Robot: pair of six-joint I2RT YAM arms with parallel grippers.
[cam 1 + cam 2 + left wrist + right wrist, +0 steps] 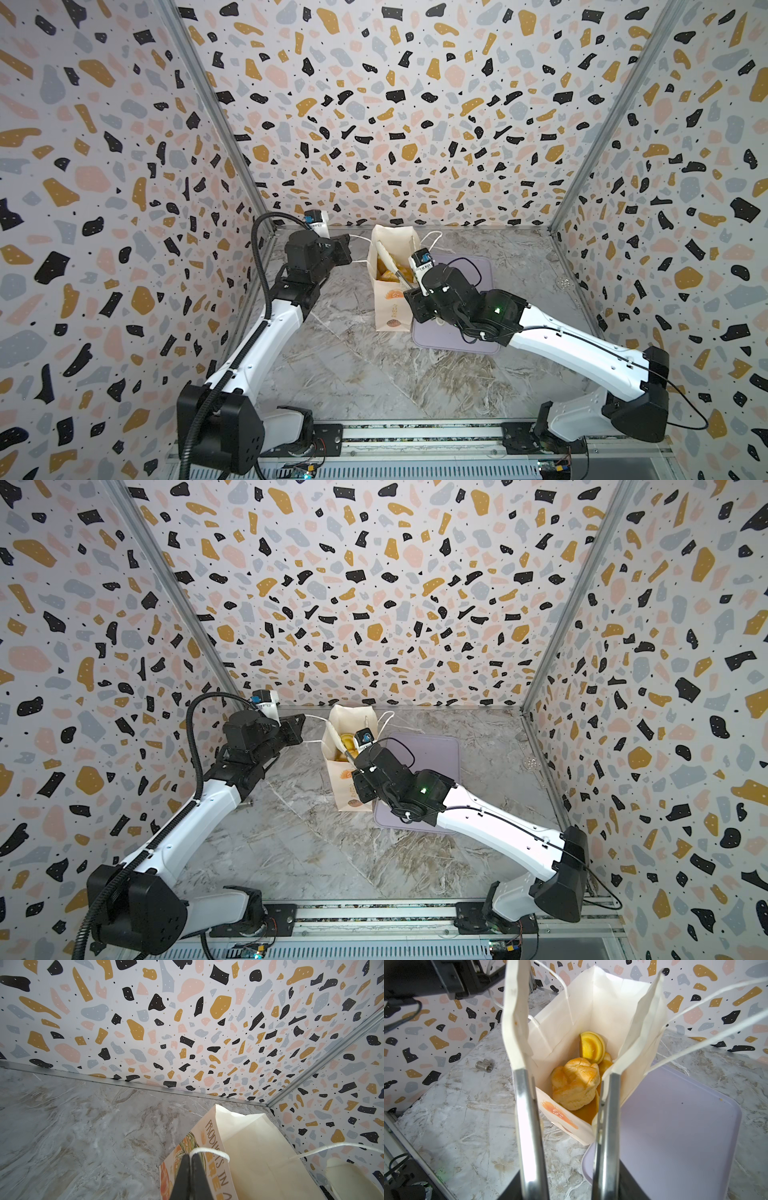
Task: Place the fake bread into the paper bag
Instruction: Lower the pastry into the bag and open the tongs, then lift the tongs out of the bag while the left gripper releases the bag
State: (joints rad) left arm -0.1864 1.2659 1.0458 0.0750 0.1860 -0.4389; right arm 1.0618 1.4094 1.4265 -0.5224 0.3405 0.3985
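speckled terrazzo-patterned walls (pixel 374 104) enclose a grey marbled tabletop (pixel 353 374).

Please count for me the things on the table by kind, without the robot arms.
Paper bag: 1
Lilac tray: 1
Small metal part: 1
Fake breads visible inside the bag: at least 3
Total: at least 6

Holds the left gripper (pixel 190 1157) clamped tight at ten o'clock, pointing toward three; reaches the right gripper (pixel 392 259) from five o'clock toward eleven, tilted down, jaws parted.
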